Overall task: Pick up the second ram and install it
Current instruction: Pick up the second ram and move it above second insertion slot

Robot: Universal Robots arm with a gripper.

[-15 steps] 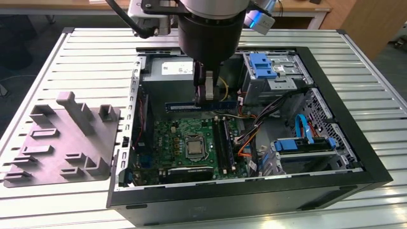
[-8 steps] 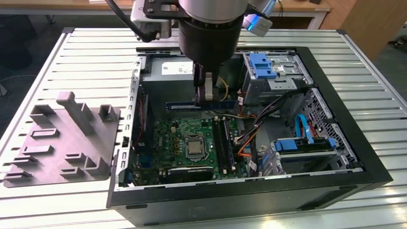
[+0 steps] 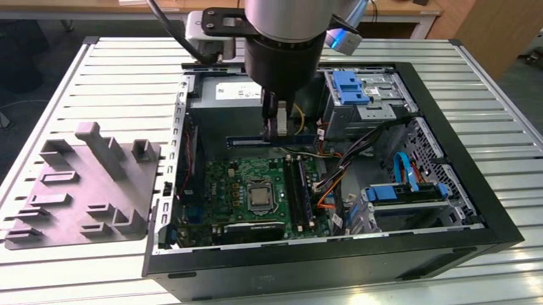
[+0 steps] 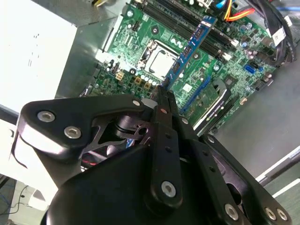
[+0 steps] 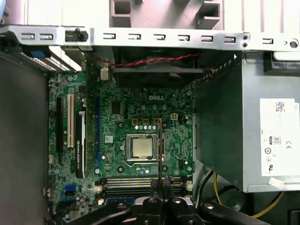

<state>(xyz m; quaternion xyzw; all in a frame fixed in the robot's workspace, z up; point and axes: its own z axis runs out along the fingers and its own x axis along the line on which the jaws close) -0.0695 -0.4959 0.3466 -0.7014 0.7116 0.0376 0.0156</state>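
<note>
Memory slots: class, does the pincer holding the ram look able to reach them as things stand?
Probably yes: the pincer, shut on the second ram, hangs above the open case, and no cable seems to cross the memory slots.

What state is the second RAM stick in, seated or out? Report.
Out. The gripper holds the second RAM stick above the motherboard, not in a slot.

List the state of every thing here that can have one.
Black metal tool, shut on the bluish flat memory stick.
Memory stick, held above the green motherboard, not in a slot.
Black computer case, lying on its side, open.
Silver square processor, uncovered in its socket.
</note>
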